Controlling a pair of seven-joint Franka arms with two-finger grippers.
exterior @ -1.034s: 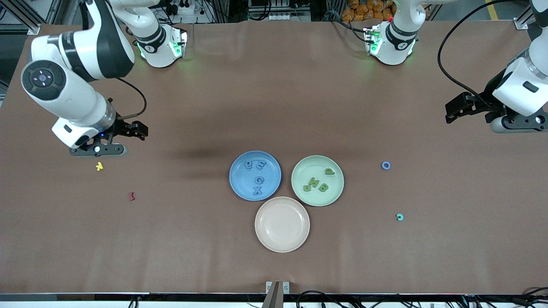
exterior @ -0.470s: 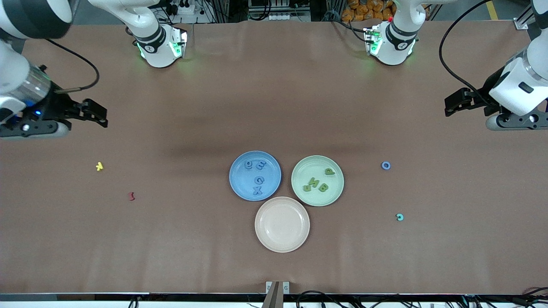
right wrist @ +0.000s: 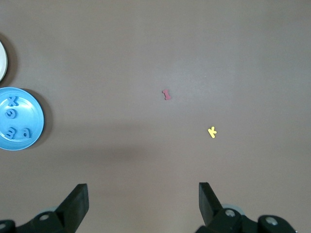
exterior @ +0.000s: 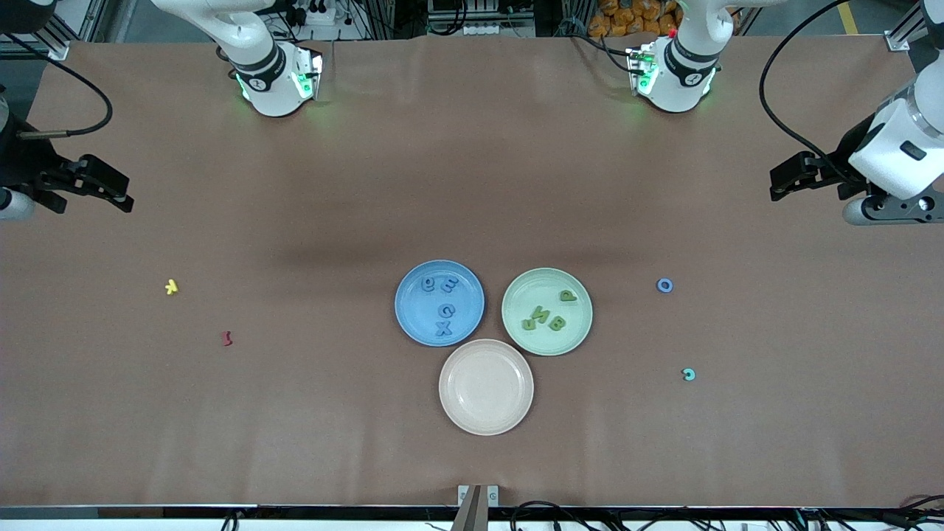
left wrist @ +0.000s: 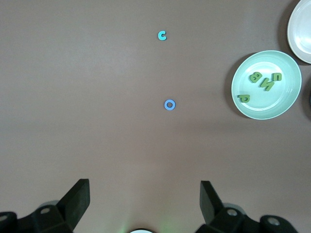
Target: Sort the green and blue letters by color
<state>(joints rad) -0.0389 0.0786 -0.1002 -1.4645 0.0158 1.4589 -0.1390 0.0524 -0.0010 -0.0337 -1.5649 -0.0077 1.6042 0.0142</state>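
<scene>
Readable characters are the foam letters themselves. Medium-blue foam letters [exterior: 442,310] on the round blue plate [exterior: 410,324]: X, g, m, a. Olive-green foam letters [exterior: 549,313] on the pale green plate [exterior: 582,335]: P, B, N. Loose on the brown table [exterior: 472,184]: blue O [exterior: 664,285], teal C [exterior: 688,375], yellow K [exterior: 171,287].

My right gripper [exterior: 110,193] sits at the front view's edge, and most of that arm is cut off there. My left arm runs off the other edge past the left gripper [exterior: 788,179]. In both wrist views my fingers [left wrist: 77,196] show only as dark tips, with the rest cropped away. The white plate [left wrist: 302,26] is partly cut off in the left wrist view. The small dark red letter [exterior: 227,338] is too small to read, perhaps an I.
</scene>
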